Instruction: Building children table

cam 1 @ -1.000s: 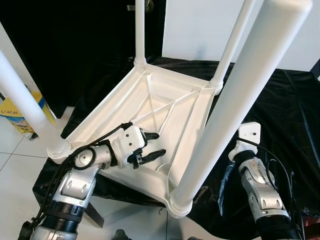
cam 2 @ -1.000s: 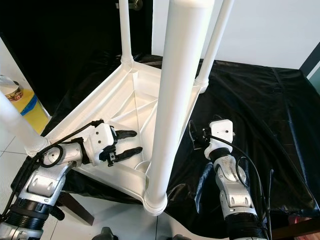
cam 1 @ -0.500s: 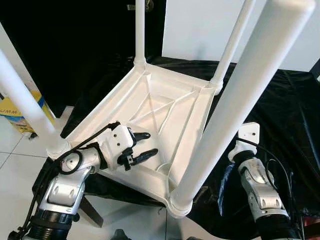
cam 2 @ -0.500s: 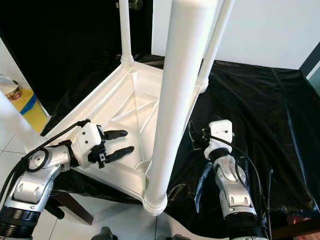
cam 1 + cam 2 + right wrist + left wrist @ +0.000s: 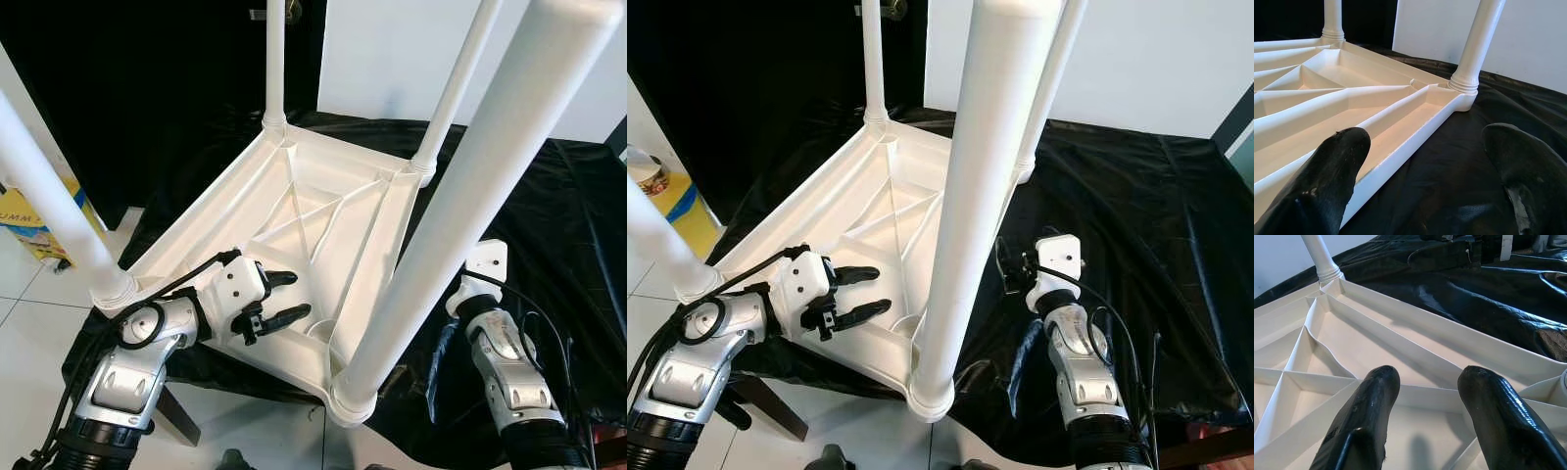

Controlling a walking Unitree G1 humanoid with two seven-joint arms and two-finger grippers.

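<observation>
Left eye view: white upturned table (image 5: 323,211), ribbed underside, four legs up; both grippers' jaws spread apart.

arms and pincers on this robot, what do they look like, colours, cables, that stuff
Both arms are silver metal in rounded segments, with ribbed black collars low down and black cables looping along them. Each wrist ends in a white boxy housing. The left pincer has two long, glossy black fingers with rounded tips. The right pincer has the same black fingers, slightly scuffed. No markings are legible.
</observation>
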